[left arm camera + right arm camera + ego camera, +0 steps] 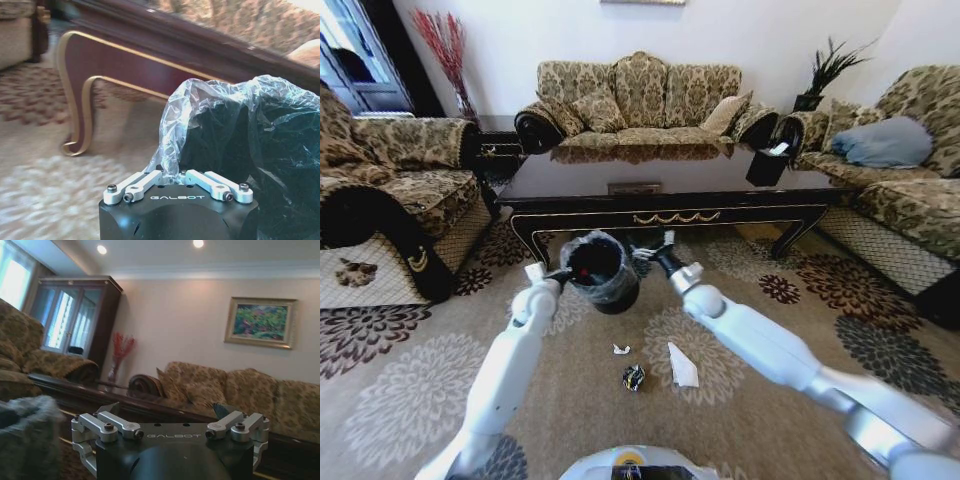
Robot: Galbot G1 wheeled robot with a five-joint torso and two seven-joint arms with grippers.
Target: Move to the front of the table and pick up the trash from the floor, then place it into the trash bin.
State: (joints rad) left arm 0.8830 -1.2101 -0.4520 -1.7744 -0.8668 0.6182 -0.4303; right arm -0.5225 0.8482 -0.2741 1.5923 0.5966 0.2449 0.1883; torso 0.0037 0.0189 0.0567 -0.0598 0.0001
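Observation:
The trash bin [602,268], black with a clear liner [200,115] folded over its rim, is tipped toward me in the air before the table [740,196]. A red spot shows inside it. My left gripper [562,274] [170,172] is shut on the bin's lined rim at its left side. My right gripper [650,250] [166,409] hovers open by the bin's right rim with nothing in it. Trash lies on the carpet nearer to me: a white folded paper [682,366], a dark crumpled wrapper [634,377] and a tiny white scrap [621,349].
Patterned sofas stand at the left [390,190], back [640,105] and right [900,190] of the table. A small black box with white tissue [767,163] sits on the table's right end. A curved table leg [75,95] is close beside the bin.

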